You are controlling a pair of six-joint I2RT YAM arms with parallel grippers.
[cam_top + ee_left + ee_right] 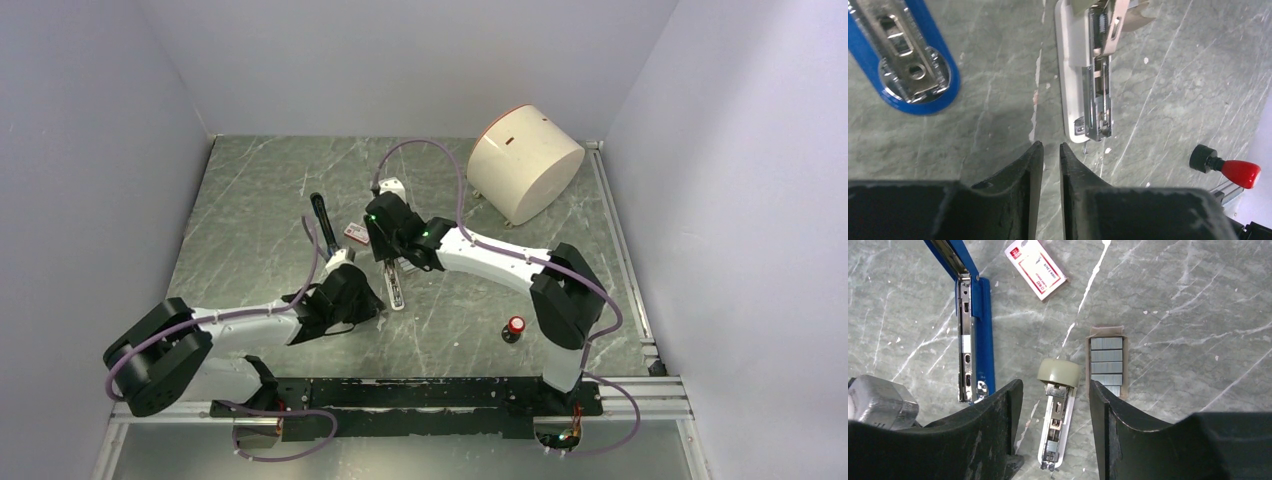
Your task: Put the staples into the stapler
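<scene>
Hovering over the worktop (1173, 300), right gripper (1055, 405) jaws spread around a white stapler (1055, 425); left gripper (1050, 160) jaws nearly clenched, empty; blue stapler (975, 340) open, staples (1106, 365) beside.

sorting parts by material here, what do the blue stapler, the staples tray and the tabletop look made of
Slim blue stapler: seemingly glossy blue plastic shell around a shiny silver metal channel, which glints. Grey ribbed staple blocks: dull grey metal, lying in what looks like a brownish cardboard tray. Grey-green veined tabletop: marble-like look with white streaks; real stone or printed laminate, cannot tell.
</scene>
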